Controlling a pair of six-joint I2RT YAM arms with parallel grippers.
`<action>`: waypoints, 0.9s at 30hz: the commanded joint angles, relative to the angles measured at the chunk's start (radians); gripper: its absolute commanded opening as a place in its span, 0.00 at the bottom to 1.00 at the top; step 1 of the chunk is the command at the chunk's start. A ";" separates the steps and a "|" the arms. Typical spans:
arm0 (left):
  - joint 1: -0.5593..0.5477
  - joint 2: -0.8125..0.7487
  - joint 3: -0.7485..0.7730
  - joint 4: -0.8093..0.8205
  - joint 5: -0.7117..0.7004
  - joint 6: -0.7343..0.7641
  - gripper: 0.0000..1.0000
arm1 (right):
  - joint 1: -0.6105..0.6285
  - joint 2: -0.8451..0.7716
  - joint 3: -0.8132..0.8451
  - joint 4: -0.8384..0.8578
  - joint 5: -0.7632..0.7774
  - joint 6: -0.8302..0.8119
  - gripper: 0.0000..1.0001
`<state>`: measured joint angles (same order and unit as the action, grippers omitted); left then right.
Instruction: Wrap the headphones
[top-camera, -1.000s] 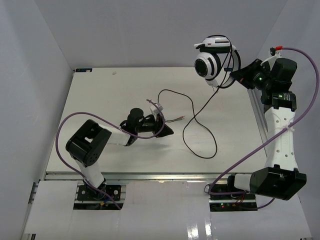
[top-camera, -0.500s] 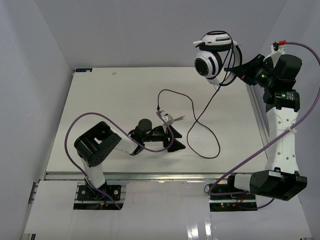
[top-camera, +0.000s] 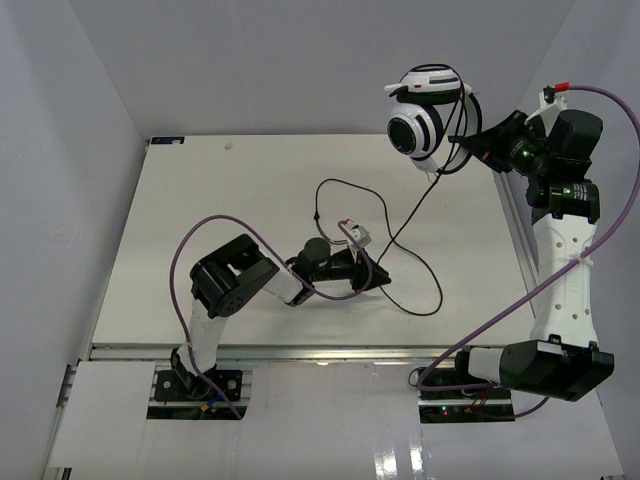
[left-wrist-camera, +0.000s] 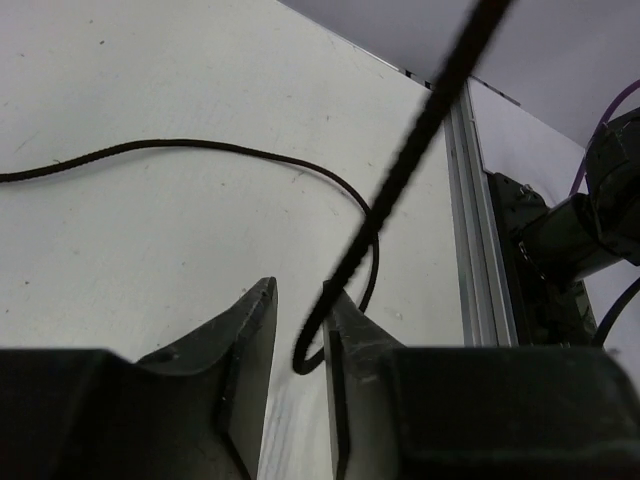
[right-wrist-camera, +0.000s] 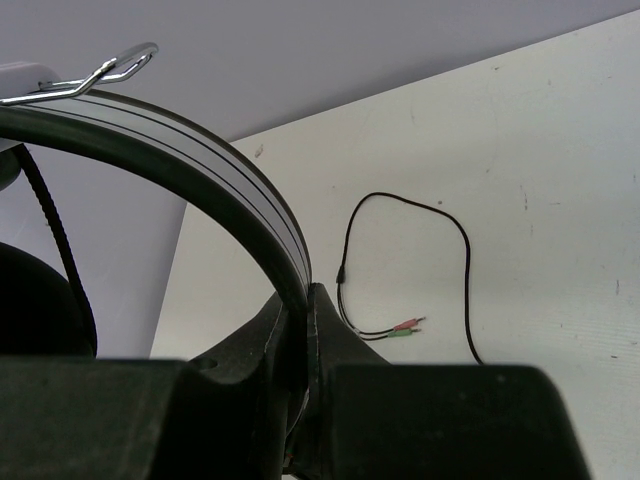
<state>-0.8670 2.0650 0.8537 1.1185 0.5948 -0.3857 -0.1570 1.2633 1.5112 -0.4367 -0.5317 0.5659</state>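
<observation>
From above, the headphones (top-camera: 418, 118) are seen held in the air beyond the far right corner of the table (top-camera: 200, 200), clamped at the band by the right tool (top-camera: 465, 138). The cable (top-camera: 410, 215) drops from them in a straight slanted run, down and to the left, to the left tool (top-camera: 375, 277), which is set low over the middle of the table. The slack is spread in loose loops around that tool. In the left wrist view, the cable (left-wrist-camera: 420, 130) is seen crossing from the upper right and passing down between the jaws of the left tool (left-wrist-camera: 300, 298). The jaws are set narrow, with a gap wider than the cable, so a firm pinch is not shown. More slack is laid in a curve on the table (left-wrist-camera: 150, 250) ahead. In the right wrist view, the right tool (right-wrist-camera: 305, 305) is closed tight on the headband (right-wrist-camera: 200, 165), and the plugs (right-wrist-camera: 402, 327) at the free end are seen lying on the table far below. The wrapping is judged to turn on that slanted line: the headphones lie up and to the right of the left tool, and the slack is nearer the left arm.
</observation>
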 joint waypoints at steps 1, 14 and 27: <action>-0.015 0.015 0.027 0.090 -0.005 -0.048 0.19 | -0.001 -0.029 0.036 0.059 -0.059 0.030 0.08; 0.017 -0.253 -0.126 -0.058 0.170 0.091 0.00 | -0.003 -0.020 -0.012 0.044 0.077 -0.176 0.08; 0.072 -0.441 -0.256 -0.177 0.210 0.193 0.00 | -0.041 0.015 -0.029 0.046 0.073 -0.228 0.08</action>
<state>-0.8322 1.7061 0.6518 0.9552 0.7726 -0.2248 -0.1703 1.2831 1.4731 -0.4711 -0.4250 0.3371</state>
